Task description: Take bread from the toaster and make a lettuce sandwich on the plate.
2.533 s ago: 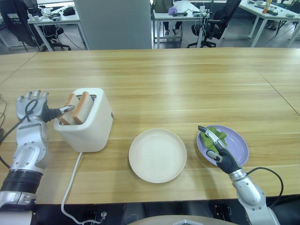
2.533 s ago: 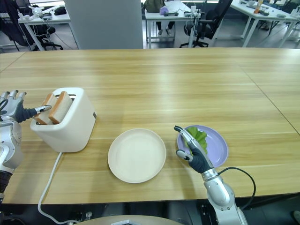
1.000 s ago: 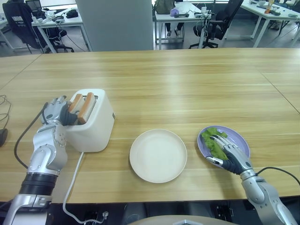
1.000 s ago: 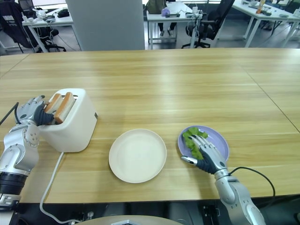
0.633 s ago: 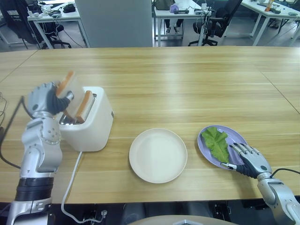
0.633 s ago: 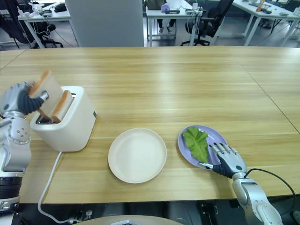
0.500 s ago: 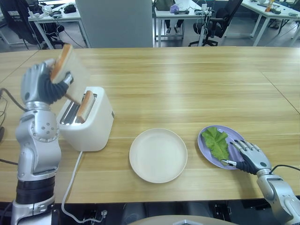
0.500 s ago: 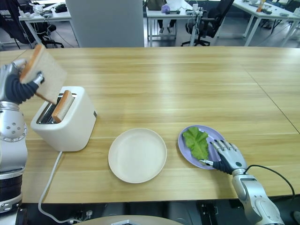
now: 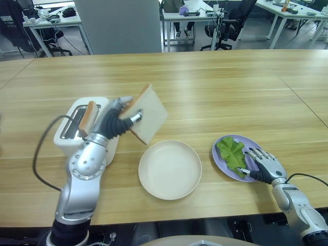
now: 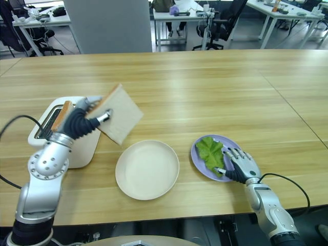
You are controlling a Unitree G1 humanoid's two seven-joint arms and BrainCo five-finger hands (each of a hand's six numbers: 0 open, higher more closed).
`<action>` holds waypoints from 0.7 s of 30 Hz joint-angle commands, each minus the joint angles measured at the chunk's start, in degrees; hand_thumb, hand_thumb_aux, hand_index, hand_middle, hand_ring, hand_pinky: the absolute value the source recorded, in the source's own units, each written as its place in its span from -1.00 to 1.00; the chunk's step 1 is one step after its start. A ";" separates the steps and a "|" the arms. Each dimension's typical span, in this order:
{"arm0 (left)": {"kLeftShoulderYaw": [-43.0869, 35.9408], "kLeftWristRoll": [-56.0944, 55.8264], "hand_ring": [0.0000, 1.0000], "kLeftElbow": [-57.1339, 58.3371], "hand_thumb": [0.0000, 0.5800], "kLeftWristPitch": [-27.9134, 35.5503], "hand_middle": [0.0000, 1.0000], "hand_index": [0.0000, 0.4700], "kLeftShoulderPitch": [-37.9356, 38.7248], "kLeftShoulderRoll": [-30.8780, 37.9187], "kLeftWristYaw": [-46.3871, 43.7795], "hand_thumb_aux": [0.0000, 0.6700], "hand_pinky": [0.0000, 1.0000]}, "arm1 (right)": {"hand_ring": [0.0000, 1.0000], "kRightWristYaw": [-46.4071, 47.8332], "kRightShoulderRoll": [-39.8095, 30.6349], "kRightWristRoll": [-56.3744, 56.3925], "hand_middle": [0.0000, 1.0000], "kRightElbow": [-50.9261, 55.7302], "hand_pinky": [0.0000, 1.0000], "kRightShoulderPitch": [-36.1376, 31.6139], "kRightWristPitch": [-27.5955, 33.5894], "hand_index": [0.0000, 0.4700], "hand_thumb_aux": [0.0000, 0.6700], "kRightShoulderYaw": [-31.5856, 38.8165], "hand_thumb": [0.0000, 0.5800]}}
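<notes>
Bread: first slice (image 9: 149, 114) clasped in left hand (image 9: 116, 120), second slice (image 9: 88, 117) in toaster (image 9: 62, 145); right hand (image 9: 264, 166) splayed, empty.

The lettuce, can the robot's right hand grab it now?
Probably yes. The right hand sits empty at the purple plate's edge, right beside the lettuce, with nothing between them.

left hand (image 9: 116, 120) lifted bread slice (image 9: 151, 114) from toaster (image 9: 69, 136) toward cream plate (image 9: 170, 169), right hand (image 9: 264, 167) at lettuce (image 9: 229, 152)
</notes>
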 commanded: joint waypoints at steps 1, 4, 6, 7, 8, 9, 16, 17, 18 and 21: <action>-5.48 0.06 1.00 3.93 1.00 -0.63 1.00 0.96 2.38 -1.22 -1.54 1.00 1.00 | -1.00 1.12 -0.31 -0.49 -1.00 1.85 -1.00 -0.56 -0.16 -0.25 -0.23 2.53 0.24; -9.53 1.25 1.00 7.84 1.00 -1.01 1.00 0.96 3.97 -1.07 -2.68 1.00 1.00 | -1.00 1.89 -0.26 -0.98 -1.00 2.18 -1.00 -1.19 -0.27 -0.02 0.00 4.44 0.50; -11.63 1.59 1.00 10.72 1.00 -1.73 1.00 0.96 4.69 -0.83 -3.23 1.00 1.00 | -1.00 2.31 -0.29 -1.07 -1.00 2.65 -1.00 -1.58 -0.34 0.11 0.14 5.43 0.63; -12.68 1.70 1.00 12.43 1.00 -2.25 1.00 0.96 4.94 -0.72 -3.52 1.00 1.00 | -1.00 2.62 -0.34 -1.12 -1.00 2.81 -1.00 -1.67 -0.25 0.15 0.18 5.82 0.66; -13.53 1.72 1.00 14.04 1.00 -2.41 1.00 0.96 5.17 -0.74 -3.81 1.00 1.00 | -1.00 2.81 -0.45 -1.23 -1.00 3.03 -1.00 -1.78 -0.16 0.15 0.18 6.19 0.66; -14.64 1.90 1.00 15.86 1.00 -2.65 1.00 0.96 5.46 -0.58 -4.29 1.00 1.00 | -1.00 3.06 -0.53 -1.15 -1.00 3.25 -1.00 -1.86 -0.14 0.25 0.28 6.43 0.74; -20.29 3.21 1.00 25.80 0.99 -6.31 1.00 0.80 6.12 -0.14 -5.54 0.84 1.00 | -1.00 2.71 -0.74 0.06 -1.00 3.13 -1.00 -2.39 -0.41 0.96 1.00 6.52 1.00; -20.86 3.89 1.00 26.96 0.67 -6.83 1.00 0.17 5.92 0.06 -5.43 0.19 1.00 | -1.00 2.43 -0.70 0.50 -1.00 2.69 -1.00 -2.46 -0.60 0.96 1.00 6.22 1.00; -21.35 4.54 1.00 28.00 0.67 -7.42 1.00 0.17 5.69 0.32 -5.30 0.19 1.00 | -1.00 2.11 -0.67 0.90 -1.00 2.15 -1.00 -2.50 -0.81 0.96 1.00 5.91 1.00; -23.06 7.89 -1.00 30.98 -1.00 -10.05 -1.00 -1.00 4.38 1.62 -4.17 -1.00 -1.00 | -1.00 0.57 -0.62 1.94 -1.00 0.18 -1.00 -2.66 -1.52 0.96 1.00 4.65 1.00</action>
